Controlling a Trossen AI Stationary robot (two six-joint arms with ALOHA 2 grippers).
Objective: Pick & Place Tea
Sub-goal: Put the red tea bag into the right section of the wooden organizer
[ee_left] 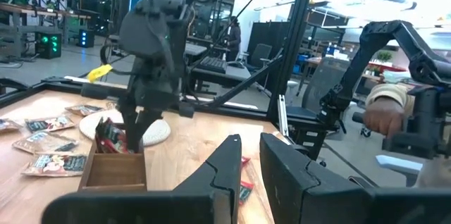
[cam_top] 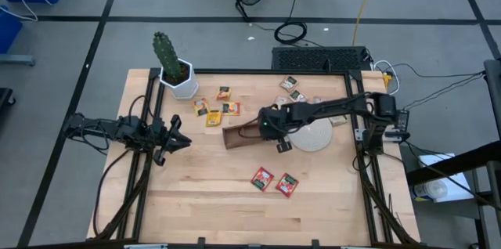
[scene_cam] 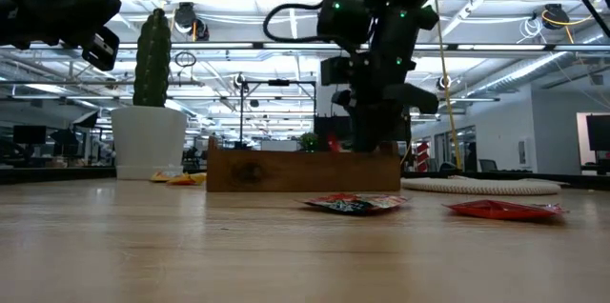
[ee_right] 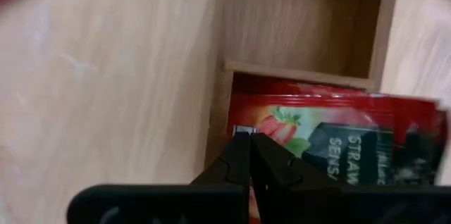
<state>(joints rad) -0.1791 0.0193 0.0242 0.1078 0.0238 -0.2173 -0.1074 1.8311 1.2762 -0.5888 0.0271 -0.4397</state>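
Two red sachets point(cam_top: 274, 180) wait at six o'clock. Our right gripper point(ee_right: 251, 155) pinches shut on a red sachet point(ee_right: 331, 136) inside the tray point(cam_top: 239, 135). Left gripper point(cam_top: 175, 141) idles at nine, fingers narrow. If we lift before releasing, we risk dragging that sachet out again.

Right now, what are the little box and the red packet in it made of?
The tray looks like plain, unvarnished wood: brown with visible grain. The red tea sachet seems a glossy printed foil or paper wrapper, shiny with a strawberry picture; which of the two is hard to tell.
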